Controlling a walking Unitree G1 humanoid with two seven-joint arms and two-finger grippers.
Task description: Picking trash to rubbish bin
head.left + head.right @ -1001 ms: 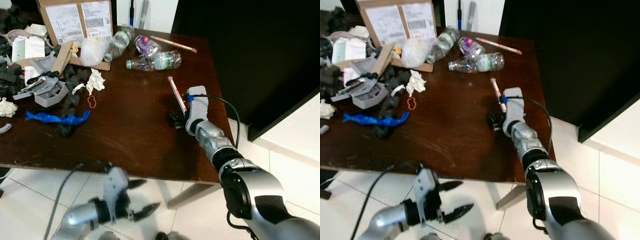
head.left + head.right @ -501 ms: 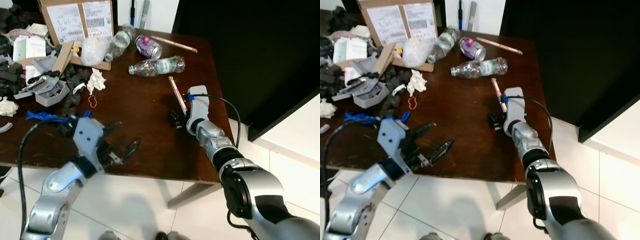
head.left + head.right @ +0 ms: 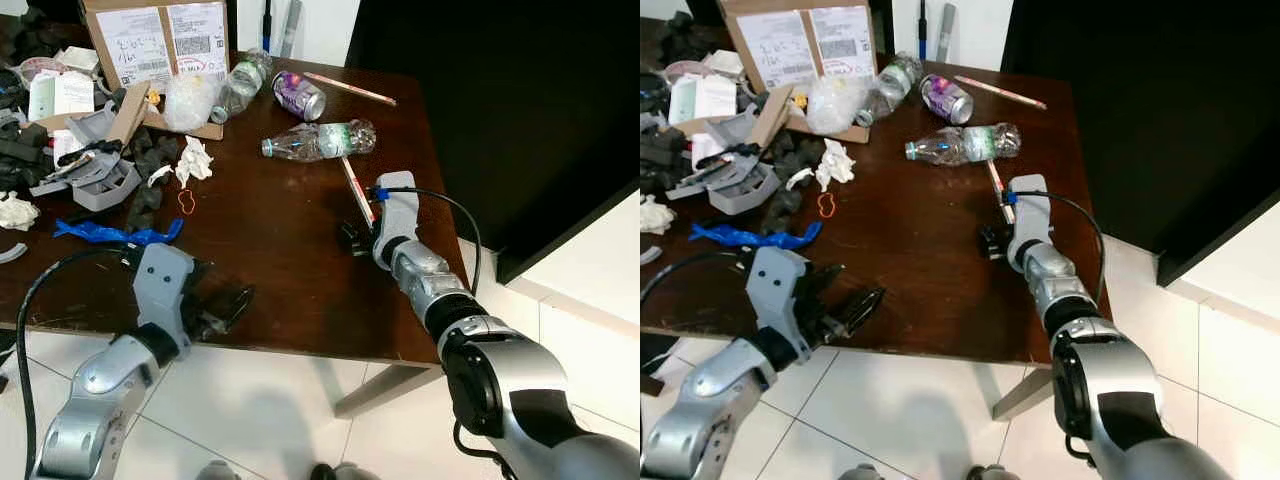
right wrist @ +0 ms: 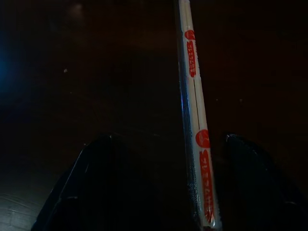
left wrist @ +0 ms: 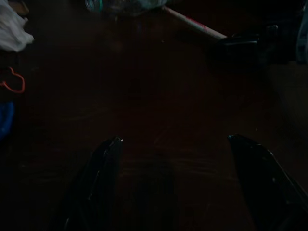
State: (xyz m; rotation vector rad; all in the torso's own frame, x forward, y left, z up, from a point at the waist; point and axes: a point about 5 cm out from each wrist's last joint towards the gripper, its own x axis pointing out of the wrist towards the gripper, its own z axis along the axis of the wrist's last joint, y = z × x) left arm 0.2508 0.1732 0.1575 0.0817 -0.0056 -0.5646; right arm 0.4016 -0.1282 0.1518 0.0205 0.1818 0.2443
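Left eye view: a dark wooden table is carrying scattered trash. The right gripper is resting low on the tabletop toward the right edge, with its silver arm reaching in from the near right. A wrapped pair of chopsticks, white with red print, is lying just beside that gripper and running away toward the far side. In the right wrist view the chopsticks are lying between the 2 black fingers, which are standing spread wide and are gripping nothing.

The left gripper is hovering at the near edge of the table, left of centre. In the left wrist view its 2 fingers are set well apart over bare wood, with nothing held between them.

Farther back, a crushed clear plastic bottle is lying on its side near the far end of the chopsticks. A purple drink can is lying beyond it, with a second clear bottle to its left. A cardboard box is standing at the far left. A crumpled white tissue, an orange rubber band and a blue plastic scrap are lying on the left half of the table.
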